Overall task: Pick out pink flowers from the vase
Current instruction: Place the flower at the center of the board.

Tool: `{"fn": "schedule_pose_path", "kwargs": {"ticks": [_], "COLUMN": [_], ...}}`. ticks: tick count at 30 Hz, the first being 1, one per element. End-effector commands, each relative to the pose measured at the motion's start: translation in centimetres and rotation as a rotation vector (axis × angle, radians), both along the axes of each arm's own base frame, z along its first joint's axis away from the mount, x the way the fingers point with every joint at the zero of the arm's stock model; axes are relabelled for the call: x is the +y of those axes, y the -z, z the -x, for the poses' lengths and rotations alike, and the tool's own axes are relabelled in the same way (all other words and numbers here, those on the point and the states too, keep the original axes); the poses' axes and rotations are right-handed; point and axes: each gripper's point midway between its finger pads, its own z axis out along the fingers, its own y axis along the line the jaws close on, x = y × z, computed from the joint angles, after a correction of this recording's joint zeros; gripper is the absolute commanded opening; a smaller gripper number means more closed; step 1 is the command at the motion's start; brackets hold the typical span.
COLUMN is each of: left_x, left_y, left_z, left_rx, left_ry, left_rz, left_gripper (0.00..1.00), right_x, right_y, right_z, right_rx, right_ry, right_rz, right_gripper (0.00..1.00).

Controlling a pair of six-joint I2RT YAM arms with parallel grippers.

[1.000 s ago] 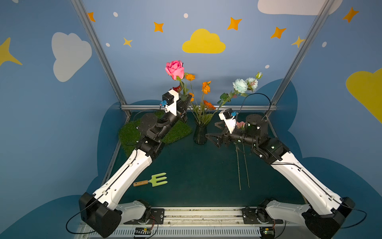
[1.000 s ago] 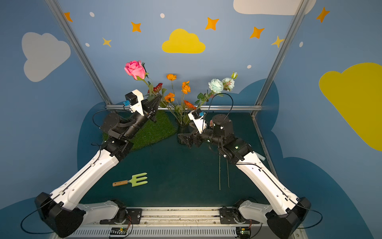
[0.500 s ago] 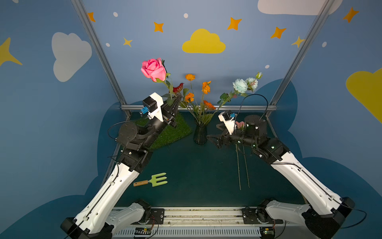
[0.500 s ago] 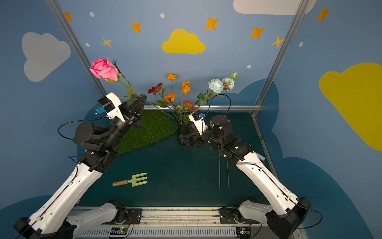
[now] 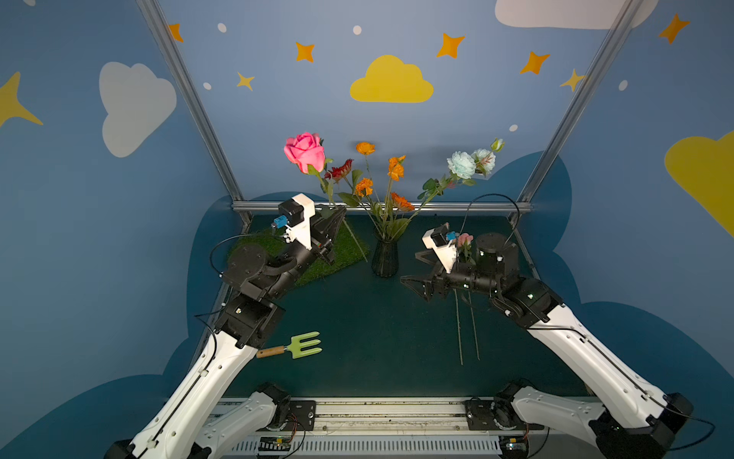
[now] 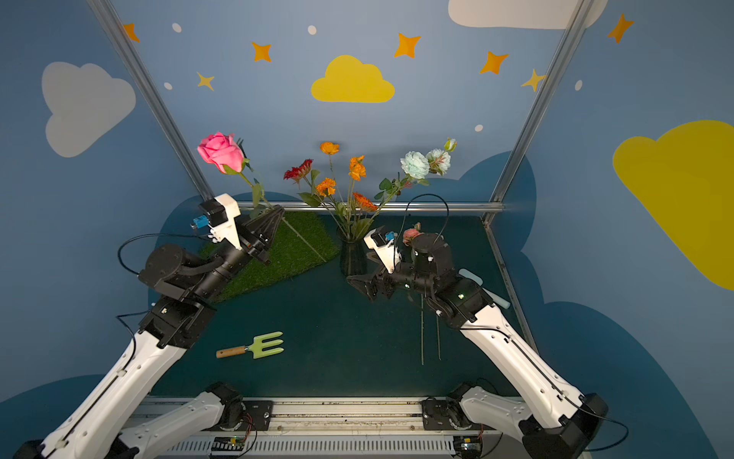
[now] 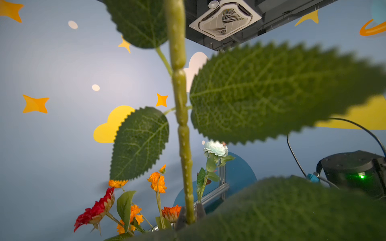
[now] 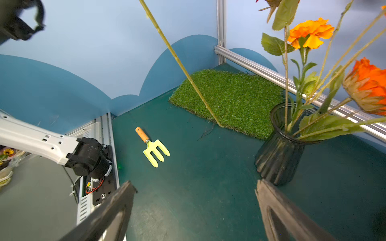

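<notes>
**Pink rose clear of the vase, pinched by the left gripper**

Pink and full, the rose (image 5: 305, 152) stands high over the grass mat (image 5: 341, 254), its stem clamped in the left gripper (image 5: 335, 216), whose jaws are closed tight on it just below the leaves. The bare lower stem slants down from the jaws across the mat, and its tip ends near the mat's edge, outside the vase (image 5: 384, 258) (the right wrist view shows this plainly). In both top views the vase stands at the back centre of the green floor, holding orange flowers (image 6: 356, 169), a red flower (image 6: 298, 171) and pale blue blooms (image 6: 415, 163).

The right gripper (image 5: 417, 280) hangs low just beside the vase, jaws spread wide and holding nothing. Behind its wrist a small pink bloom (image 5: 464, 239) peeks out, and two thin stems (image 5: 466, 337) run forward along the floor from under that arm. A garden fork (image 5: 296, 346) lies on the floor near the left arm.
</notes>
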Motion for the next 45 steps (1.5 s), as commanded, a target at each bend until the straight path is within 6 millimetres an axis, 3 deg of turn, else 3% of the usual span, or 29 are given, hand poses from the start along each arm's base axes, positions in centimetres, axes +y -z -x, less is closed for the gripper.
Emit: {"fn": "schedule_pose_path", "kwargs": {"ticks": [1, 10, 19, 23, 31, 37, 40, 45], "left_x": [-1.3, -3.8, -4.6, -5.4, -6.0, -6.8, -7.2, -7.7], "left_y": [3.0, 8.1, 9.5, 9.7, 10.4, 10.4, 10.4, 10.2], "left_z": [0.2, 1.2, 2.1, 2.6, 2.2, 2.7, 2.8, 3.0], "left_rx": [0.062, 0.2, 0.252, 0.263, 0.294, 0.308, 0.316, 0.31], "left_ry": [0.078, 0.271, 0.477, 0.556, 0.59, 0.661, 0.689, 0.709], "left_rz": [-0.035, -0.111, -0.041, -0.045, -0.043, -0.051, -0.056, -0.063], "left_gripper": [0.02, 0.02, 0.02, 0.02, 0.02, 0.02, 0.02, 0.02], "right_x": [0.3, -1.1, -1.4, -0.6, 2.0, 3.7, 4.0, 4.7], "right_y": [-0.9, -1.0, -2.0, -2.2, -2.5, -2.7, -3.0, -2.8], "right_z": [1.7, 4.8, 4.8, 4.1, 2.1, 1.7, 1.6, 1.5], "right_rx": [-0.022, -0.067, -0.027, -0.025, -0.011, 0.007, 0.003, 0.025], "right_ry": [-0.076, -0.167, -0.235, -0.263, -0.297, -0.359, -0.361, -0.376], "right_rz": [-0.055, -0.123, -0.2, -0.186, -0.203, -0.223, -0.231, -0.23], "right_gripper": [0.93, 0.93, 0.91, 0.8, 0.71, 0.51, 0.35, 0.34]}}
